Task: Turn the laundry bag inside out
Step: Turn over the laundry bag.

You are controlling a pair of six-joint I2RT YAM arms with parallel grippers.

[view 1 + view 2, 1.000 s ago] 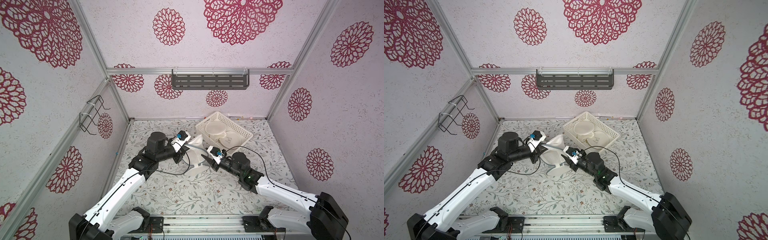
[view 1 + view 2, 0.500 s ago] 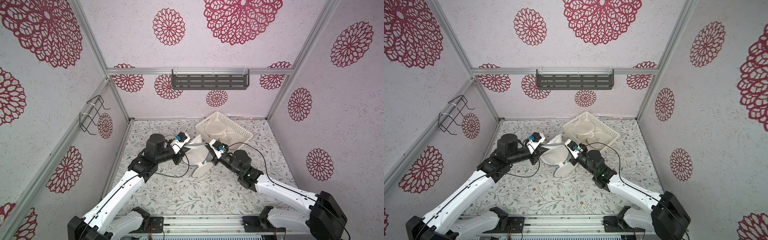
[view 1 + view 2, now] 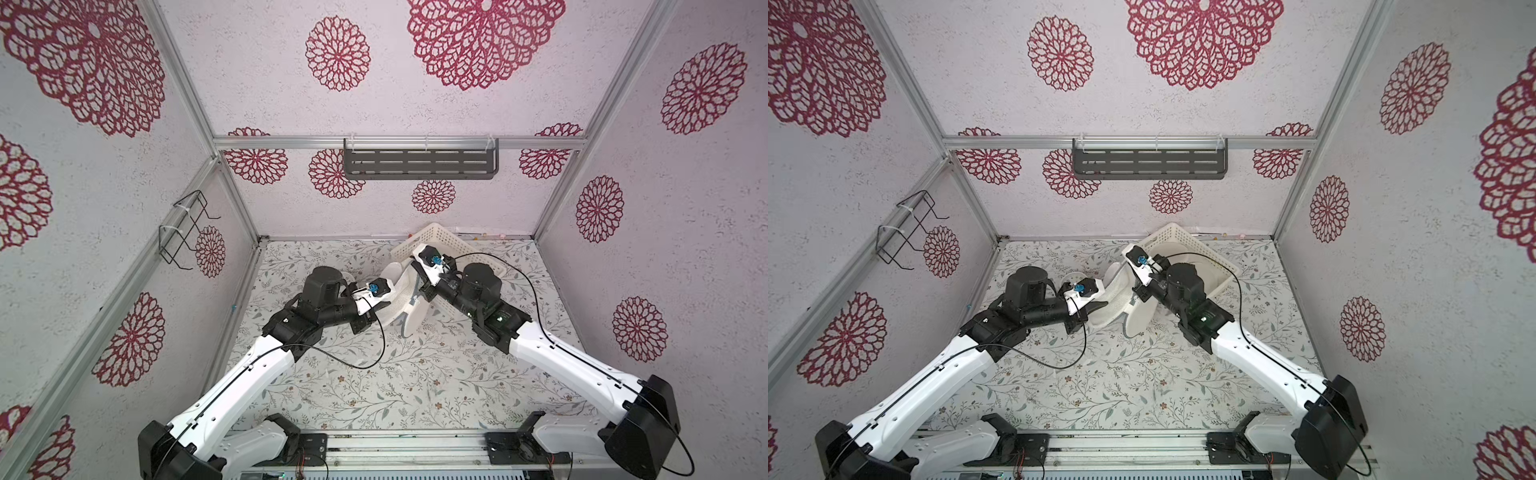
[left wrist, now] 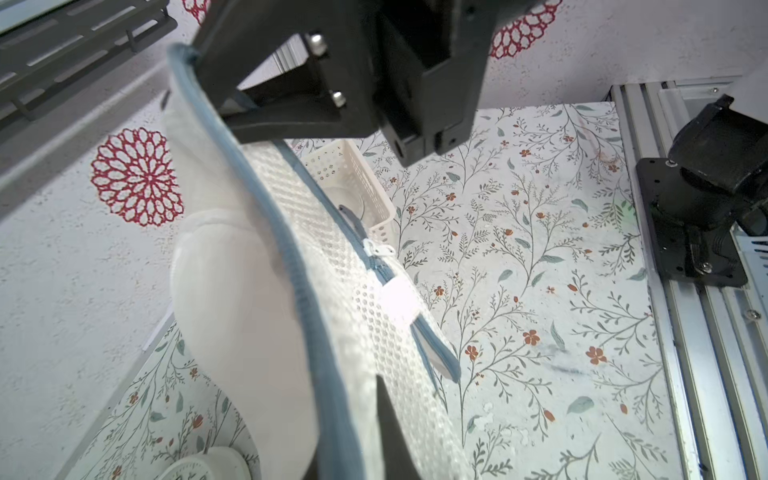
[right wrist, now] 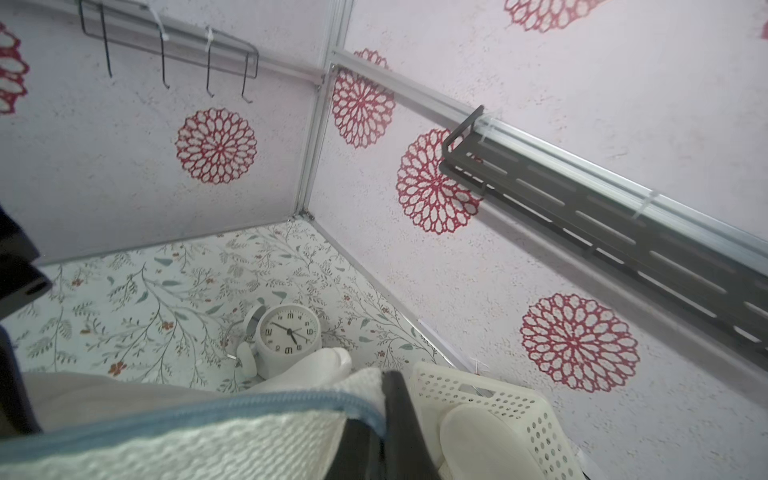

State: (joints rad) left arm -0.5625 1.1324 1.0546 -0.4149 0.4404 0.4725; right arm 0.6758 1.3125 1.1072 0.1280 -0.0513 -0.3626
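While both arms are meeting over the floral table (image 3: 374,386), left gripper (image 4: 376,399) is pinching shut on the white mesh of the laundry bag (image 4: 332,270). One dark finger is pressing the weave just beside the blue-grey zipper (image 4: 286,253); the second finger is hiding behind the cloth. Right gripper (image 5: 390,390) is clamping tight on the zipper-edged rim of the same bag, nearer the back wall than its partner. Between the two grips the bag is hanging stretched with the zipper lying open, and a smooth white panel is bulging out on the far side of the left grip. The white zipper pull (image 4: 379,249) is sitting just beyond the left finger. Below the right grip a round flat panel is drooping toward the table; contact unclear. Just behind the right gripper a white perforated basket (image 3: 446,235) is standing. Past the right gripper's tips, toward the back-left corner, a white alarm clock (image 5: 286,332) is sitting on the table.
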